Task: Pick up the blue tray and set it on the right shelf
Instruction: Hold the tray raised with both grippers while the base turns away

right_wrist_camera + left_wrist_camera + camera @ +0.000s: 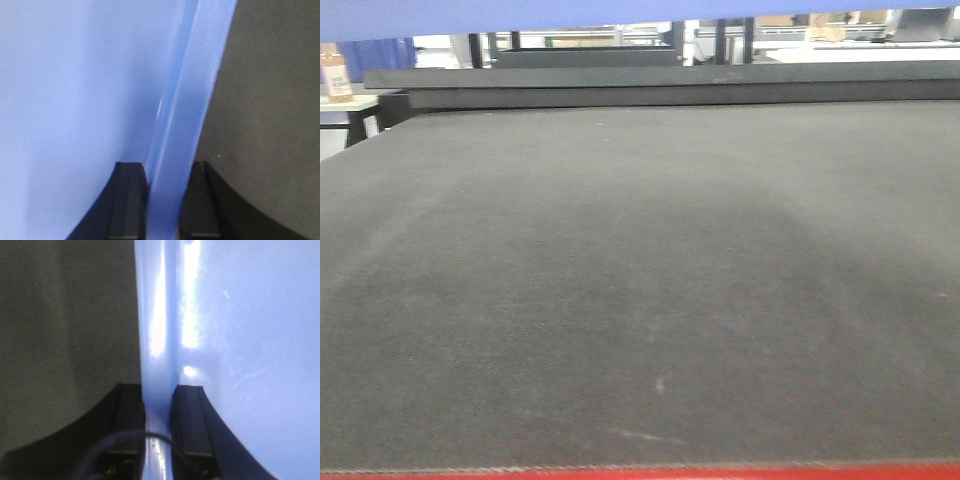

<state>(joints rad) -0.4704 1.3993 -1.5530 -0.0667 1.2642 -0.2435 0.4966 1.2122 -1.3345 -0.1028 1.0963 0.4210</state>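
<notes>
The blue tray (570, 12) shows as a light-blue strip along the top edge of the front view, held above the dark mat. In the left wrist view my left gripper (158, 392) is shut on the tray's left rim (157, 330), one black finger on each side. In the right wrist view my right gripper (166, 170) is shut on the tray's right rim (192, 90), with the tray's glossy inside (75, 100) to its left. The right shelf is out of view.
A wide dark-grey mat (640, 280) covers the table, with a red front edge (640, 474). Black rails (660, 85) run along its far side. A small table with a bottle (334, 72) stands at the far left.
</notes>
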